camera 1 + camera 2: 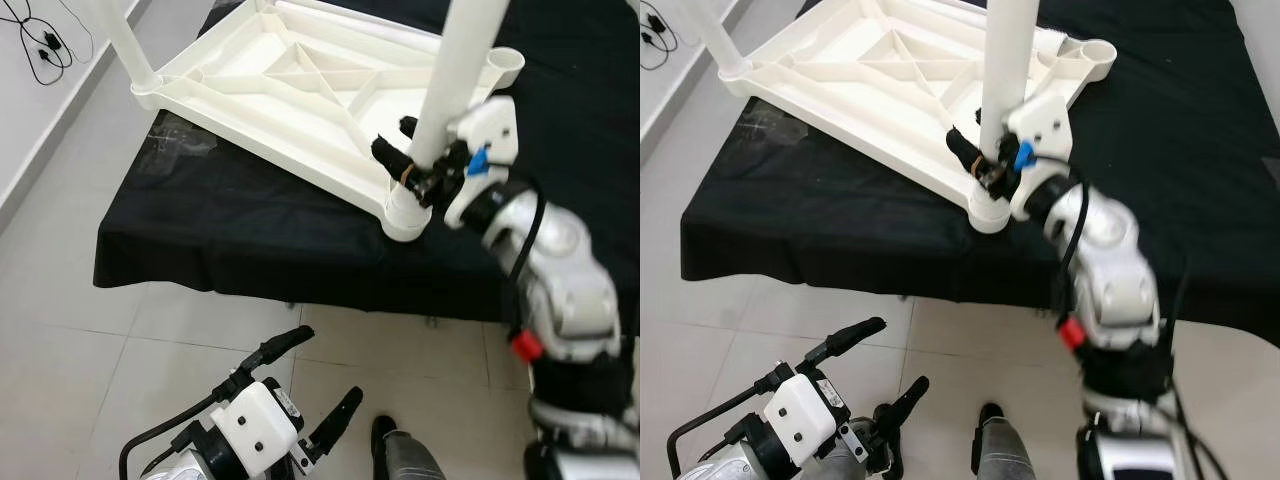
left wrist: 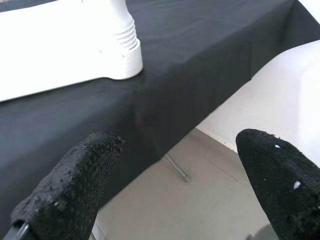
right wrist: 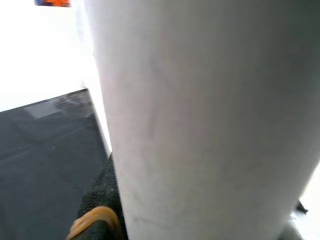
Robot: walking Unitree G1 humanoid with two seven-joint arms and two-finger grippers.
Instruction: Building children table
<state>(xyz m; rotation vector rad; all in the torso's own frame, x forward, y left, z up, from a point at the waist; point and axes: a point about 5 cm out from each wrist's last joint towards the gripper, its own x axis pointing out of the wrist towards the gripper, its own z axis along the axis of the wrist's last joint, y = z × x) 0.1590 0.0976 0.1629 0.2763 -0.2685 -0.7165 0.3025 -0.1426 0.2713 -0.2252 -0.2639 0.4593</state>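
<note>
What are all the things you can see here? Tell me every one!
Tabletop: one, white plastic, upside down on the black cloth.
Table legs: three, white; near leg standing in the front corner socket, far leg at the tabletop's left corner, another lying along its far edge.
Empty corner socket: one, white, far right corner.
Black cloth: one, covering a platform.
Cable: one, black, against the wall.
Floor: light tiles.
Right gripper: black fingers closed around the near leg's base.
Left gripper: open, in front of the platform, about level with its top.
</note>
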